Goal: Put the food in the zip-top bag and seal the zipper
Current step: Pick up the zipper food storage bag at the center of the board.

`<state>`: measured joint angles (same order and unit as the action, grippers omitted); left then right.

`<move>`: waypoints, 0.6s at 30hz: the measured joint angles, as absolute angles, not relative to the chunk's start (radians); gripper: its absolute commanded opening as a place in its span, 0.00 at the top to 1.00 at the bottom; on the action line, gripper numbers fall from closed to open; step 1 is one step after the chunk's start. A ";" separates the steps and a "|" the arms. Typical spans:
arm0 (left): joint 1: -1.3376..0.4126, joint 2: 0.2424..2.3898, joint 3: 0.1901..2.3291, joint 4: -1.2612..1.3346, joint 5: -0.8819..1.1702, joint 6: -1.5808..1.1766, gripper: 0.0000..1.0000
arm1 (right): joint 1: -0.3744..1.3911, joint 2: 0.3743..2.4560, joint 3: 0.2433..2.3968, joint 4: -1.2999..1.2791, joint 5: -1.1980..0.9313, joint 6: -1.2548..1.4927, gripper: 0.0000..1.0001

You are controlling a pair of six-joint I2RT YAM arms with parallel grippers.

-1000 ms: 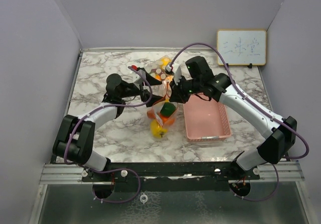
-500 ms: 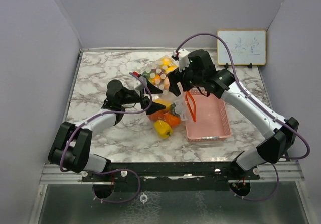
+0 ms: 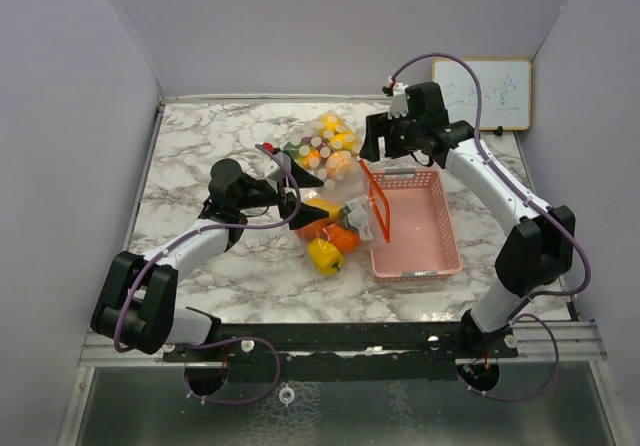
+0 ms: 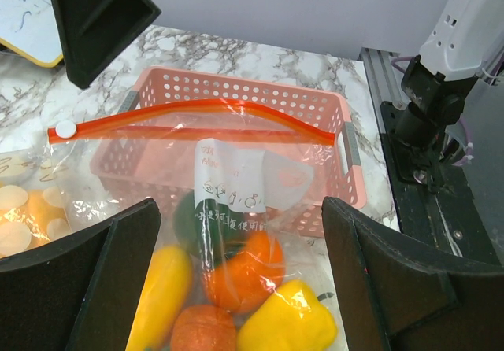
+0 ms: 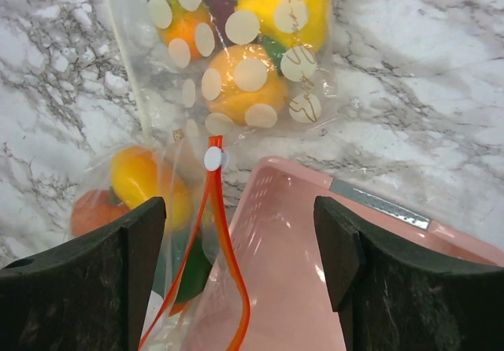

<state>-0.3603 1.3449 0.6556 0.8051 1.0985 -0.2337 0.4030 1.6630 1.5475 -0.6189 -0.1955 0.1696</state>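
Top view: the clear orange-zippered zip-top bag leans on the pink mesh basket, with the glossy toy food inside it. Left wrist: the left fingers are spread and flank the bag, probably to steady it. Right wrist: the right fingers are spread and empty above the white slider, ready for sealing.

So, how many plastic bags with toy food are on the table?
2. The zip-top bag sits beside the pink basket, on its left in the top view; the white-dotted bag lies just behind it, farther back.

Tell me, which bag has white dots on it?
The far bag, at the back of the table. The nearer bag is plain, with an orange zipper.
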 measured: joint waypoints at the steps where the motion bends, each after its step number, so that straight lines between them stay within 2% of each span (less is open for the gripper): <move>1: -0.360 1.345 0.656 0.799 1.099 -0.233 0.14 | 0.397 1.671 1.531 -0.600 -0.224 0.168 0.27; 7: -0.360 1.345 0.656 0.773 1.098 -0.229 0.14 | 0.392 1.727 1.467 -0.477 -0.446 0.170 0.29; 12: -0.360 1.345 0.656 0.753 1.099 -0.221 0.14 | 0.384 1.767 1.458 -0.437 -0.512 0.171 0.32; 13: -0.360 1.345 0.656 0.748 1.098 -0.219 0.15 | 0.384 1.774 1.458 -0.435 -0.514 0.170 0.38; 16: -0.360 1.345 0.656 0.737 1.098 -0.215 0.15 | 0.380 1.787 1.456 -0.427 -0.526 0.165 0.76; 17: -0.360 1.345 0.657 0.733 1.098 -0.214 0.15 | 0.380 1.789 1.455 -0.425 -0.534 0.163 0.87; 18: -0.360 1.345 0.659 0.727 1.098 -0.214 0.15 | 0.379 1.790 1.455 -0.424 -0.546 0.155 0.93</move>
<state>-0.3603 1.3445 0.6586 0.7273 1.0985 -0.2138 0.3794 1.7897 1.4551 -0.4240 -0.5461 0.1551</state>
